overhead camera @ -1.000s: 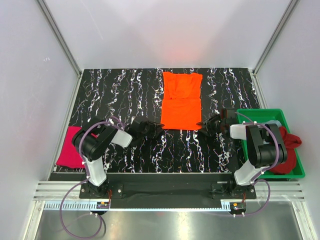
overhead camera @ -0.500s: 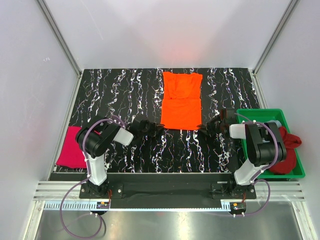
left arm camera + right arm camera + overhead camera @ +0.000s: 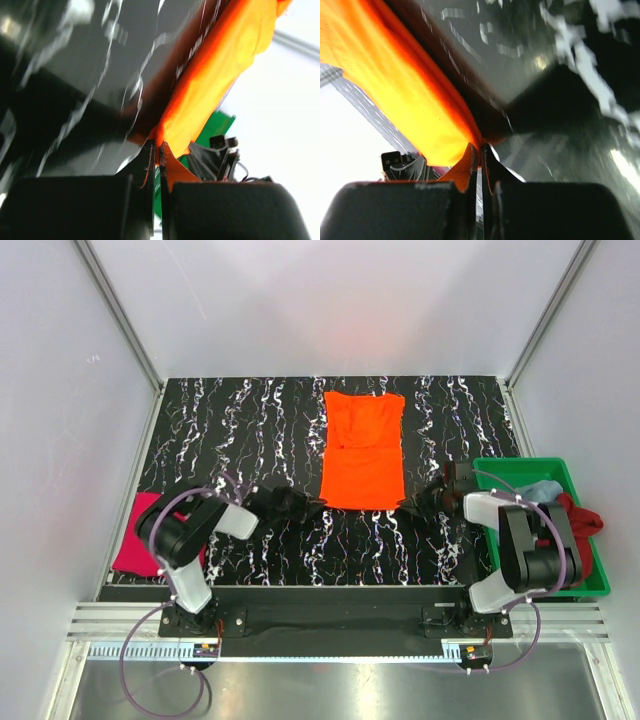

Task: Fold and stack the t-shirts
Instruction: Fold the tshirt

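**Top external: both grippers pinched on near hem corners of orange t-shirt**

Orange t-shirt (image 3: 363, 450) lies flat as a narrow rectangle on the black marbled table (image 3: 230, 430), with no sleeves sticking out, the collar far and the hem toward the arms. Left gripper (image 3: 316, 503) is at its near-left corner. The left wrist view shows the tips clenched with orange cloth nipped between them and the hem rising off the table. Right gripper (image 3: 409, 502) is at the near-right corner with the same pinch, its tips closed on the hem edge in the right wrist view.

One corner per arm likely keeps the hem taut and level for dragging the shirt toward the arms. I judge this a pull to bring the shirt nearer, with it already partly folded.

Magenta t-shirt (image 3: 135, 535) sits well left of the orange one at the table edge, looks folded, and is probably the stack spot. Green tray (image 3: 592, 587), right of the orange shirt, holds the dark red t-shirt (image 3: 580, 520) and light blue t-shirt (image 3: 541, 488), both crumpled and not yet folded.

Risk: one corner slips or the arms move unevenly, giving a skewed shirt.
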Controlling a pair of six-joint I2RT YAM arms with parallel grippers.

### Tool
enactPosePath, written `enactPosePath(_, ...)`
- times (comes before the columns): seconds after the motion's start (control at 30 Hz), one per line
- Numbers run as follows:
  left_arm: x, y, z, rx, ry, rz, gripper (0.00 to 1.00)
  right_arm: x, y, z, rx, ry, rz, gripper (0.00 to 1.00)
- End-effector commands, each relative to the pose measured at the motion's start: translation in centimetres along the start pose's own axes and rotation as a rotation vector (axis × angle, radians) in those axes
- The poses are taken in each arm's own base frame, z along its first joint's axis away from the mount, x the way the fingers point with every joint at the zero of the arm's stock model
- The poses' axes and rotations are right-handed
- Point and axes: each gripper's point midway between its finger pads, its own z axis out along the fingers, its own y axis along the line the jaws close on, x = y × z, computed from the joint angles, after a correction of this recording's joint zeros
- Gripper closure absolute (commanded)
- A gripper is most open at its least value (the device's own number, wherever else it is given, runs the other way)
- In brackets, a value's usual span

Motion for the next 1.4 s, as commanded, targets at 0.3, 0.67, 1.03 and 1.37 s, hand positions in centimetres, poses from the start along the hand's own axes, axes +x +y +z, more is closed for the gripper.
enactPosePath(0.3, 4.9, 2.2, -9.2, -0.02, 0.077, 0.195, 1.0, 5.9, -1.8, -7.9, 0.035, 0.017, -0.118, 1.0)
enactPosePath(0.67, 8.7, 4.0, -15.8, 0.033, 0.124, 0.212, 1.0, 10.5, -5.4, -14.5, 0.058, 0.065, -0.153, 1.0)
enactPosePath(1.03, 11.9, 2.6, -19.7, 0.045, 0.184, 0.287, 1.0, 12.6, -6.2, -19.1, 0.018, 0.083, -0.186, 1.0)
enactPosePath(1.37, 12.3, -2.5, -19.6, 0.035, 0.141, 0.45, 1.0, 11.3, -0.9, -21.2, -0.013, 0.05, -0.269, 1.0)
